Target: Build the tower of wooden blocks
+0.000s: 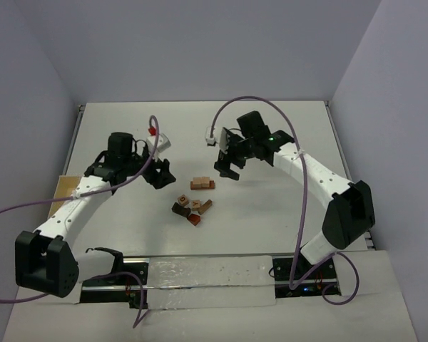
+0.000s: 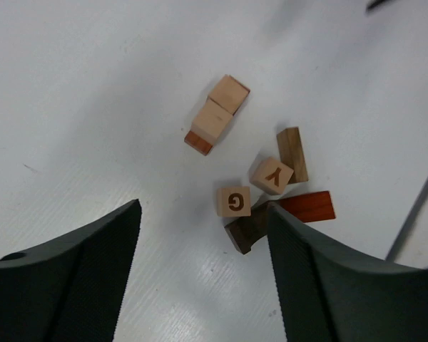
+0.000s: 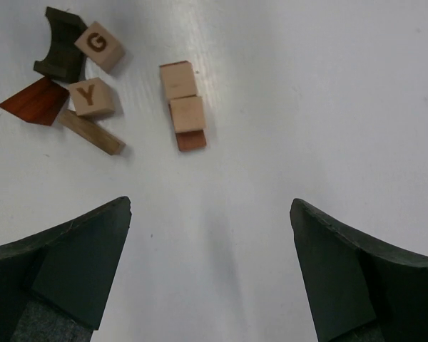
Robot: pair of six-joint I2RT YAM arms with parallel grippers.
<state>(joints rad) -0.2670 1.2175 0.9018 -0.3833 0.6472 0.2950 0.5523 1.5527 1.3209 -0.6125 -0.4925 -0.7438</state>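
Between the dark ribbed fingers of the left gripper we see bare surface and parts of two blocks: its jaws stand apart and hold nothing, hanging above the white table.

At those fingertips in the left wrist view lies a loose cluster of small wooden blocks. We make out a tan cube marked G and, just beside it, a tan cube marked Y. A dark brown arched block touches the G cube, and a reddish-brown wedge lies against that arch. A mid-brown bar rests along the Y cube's other side.

A little apart from the cluster we find a short row of two plain tan cubes set end to end. A reddish-brown piece shows at one end, though we cannot tell whether it runs beneath them or only abuts them.

On the other side, the right gripper is also spread wide and empty above the table, with the row ahead of it and the cluster further off.

From the top view, both groups sit mid-table between the two grippers, the row farther from the arm bases. A pale wooden board lies at the table's left edge, under the left arm.
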